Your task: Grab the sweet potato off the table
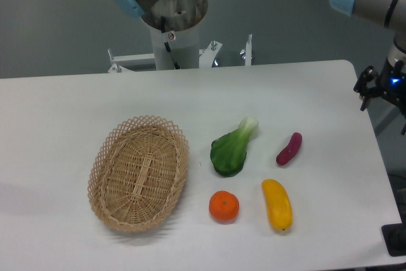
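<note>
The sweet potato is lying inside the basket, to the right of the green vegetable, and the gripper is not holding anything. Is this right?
Not quite. In the camera view the sweet potato lies on the bare table, not inside the basket. It is right of the green vegetable, and the gripper holds nothing.

White table (57,112) with wicker basket (138,172), bok choy (231,150), sweet potato (288,148), orange (224,206), perhaps mango (278,204).

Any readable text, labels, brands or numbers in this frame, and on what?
None readable. The reddish-purple sweet potato, woven wicker basket, green leafy vegetable, round orange, yellow oblong fruit and white table bear no markings. The gripper shows only a blue light.
</note>
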Motion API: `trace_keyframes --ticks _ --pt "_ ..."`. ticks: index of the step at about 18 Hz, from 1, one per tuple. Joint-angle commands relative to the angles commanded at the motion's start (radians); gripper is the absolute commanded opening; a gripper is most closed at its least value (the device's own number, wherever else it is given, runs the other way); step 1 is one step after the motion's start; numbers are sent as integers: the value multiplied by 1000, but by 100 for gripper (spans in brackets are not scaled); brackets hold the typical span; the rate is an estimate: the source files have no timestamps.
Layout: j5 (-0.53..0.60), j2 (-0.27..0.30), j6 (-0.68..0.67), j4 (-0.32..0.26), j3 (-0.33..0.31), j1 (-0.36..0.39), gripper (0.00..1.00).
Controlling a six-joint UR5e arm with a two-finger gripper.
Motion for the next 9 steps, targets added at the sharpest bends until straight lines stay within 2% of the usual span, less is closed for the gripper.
trace_keyframes --ticks 6,9 --pt "-9 8 -32 17 -32 -2 100" --pt "-9 14 -129 63 -67 -5 100"
